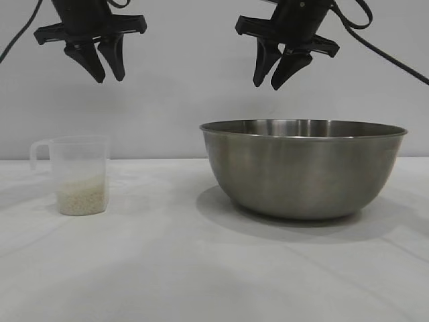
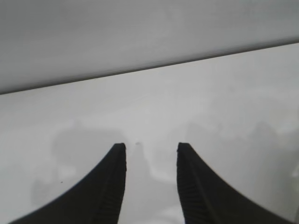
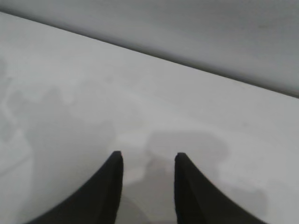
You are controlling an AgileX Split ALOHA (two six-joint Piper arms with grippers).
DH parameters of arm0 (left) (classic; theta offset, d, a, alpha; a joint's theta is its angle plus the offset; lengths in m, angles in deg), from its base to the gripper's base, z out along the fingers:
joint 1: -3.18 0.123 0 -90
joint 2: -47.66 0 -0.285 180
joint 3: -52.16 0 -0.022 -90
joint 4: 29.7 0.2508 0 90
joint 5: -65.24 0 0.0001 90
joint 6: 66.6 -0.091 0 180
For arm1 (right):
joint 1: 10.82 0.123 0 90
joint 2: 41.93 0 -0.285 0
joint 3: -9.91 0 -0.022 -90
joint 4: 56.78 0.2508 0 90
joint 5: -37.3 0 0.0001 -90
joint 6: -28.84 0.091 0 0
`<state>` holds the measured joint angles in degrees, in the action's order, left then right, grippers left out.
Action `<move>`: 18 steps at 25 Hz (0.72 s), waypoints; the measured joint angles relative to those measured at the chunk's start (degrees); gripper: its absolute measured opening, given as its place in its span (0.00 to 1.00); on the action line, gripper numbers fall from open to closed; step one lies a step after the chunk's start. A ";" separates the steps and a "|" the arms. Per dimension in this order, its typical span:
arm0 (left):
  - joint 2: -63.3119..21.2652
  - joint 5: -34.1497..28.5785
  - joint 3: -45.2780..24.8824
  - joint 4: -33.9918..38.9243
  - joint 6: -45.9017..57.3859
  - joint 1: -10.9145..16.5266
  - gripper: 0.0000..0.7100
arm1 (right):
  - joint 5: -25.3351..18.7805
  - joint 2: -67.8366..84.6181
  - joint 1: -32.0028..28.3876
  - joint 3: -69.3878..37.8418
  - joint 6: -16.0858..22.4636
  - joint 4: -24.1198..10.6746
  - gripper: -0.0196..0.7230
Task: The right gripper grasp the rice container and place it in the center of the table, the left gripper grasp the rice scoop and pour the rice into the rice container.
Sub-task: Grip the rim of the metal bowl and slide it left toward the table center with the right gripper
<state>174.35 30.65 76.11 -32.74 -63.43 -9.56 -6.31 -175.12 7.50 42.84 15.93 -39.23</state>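
Observation:
The rice container (image 1: 303,168), a large steel bowl, stands on the white table (image 1: 167,268) right of centre. The rice scoop (image 1: 77,174), a small translucent cup with a loop handle pointing left, stands at the left with rice (image 1: 82,196) in its bottom. My left gripper (image 1: 110,78) hangs open and empty high above the scoop. My right gripper (image 1: 266,84) hangs open and empty above the bowl's left rim. The left wrist view shows the open left gripper (image 2: 151,145) over bare table. The right wrist view shows the open right gripper (image 3: 147,155) over bare table; neither shows scoop or bowl.
A plain grey wall (image 1: 201,80) stands behind the table. The table's back edge shows in both wrist views, in the left wrist view (image 2: 140,70) and in the right wrist view (image 3: 187,65).

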 joint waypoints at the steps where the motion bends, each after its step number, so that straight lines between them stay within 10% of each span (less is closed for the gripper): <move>1: 0.00 0.00 0.00 0.00 0.00 0.00 0.31 | -0.08 0.00 0.00 0.00 0.00 0.00 0.35; 18: 0.00 -1.41 0.00 0.62 0.00 0.00 0.31 | -6.71 2.83 -2.55 0.00 0.00 -1.08 0.35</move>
<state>174.35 29.24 76.11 -32.12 -63.43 -9.56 -13.02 -172.29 4.95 42.84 15.93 -40.31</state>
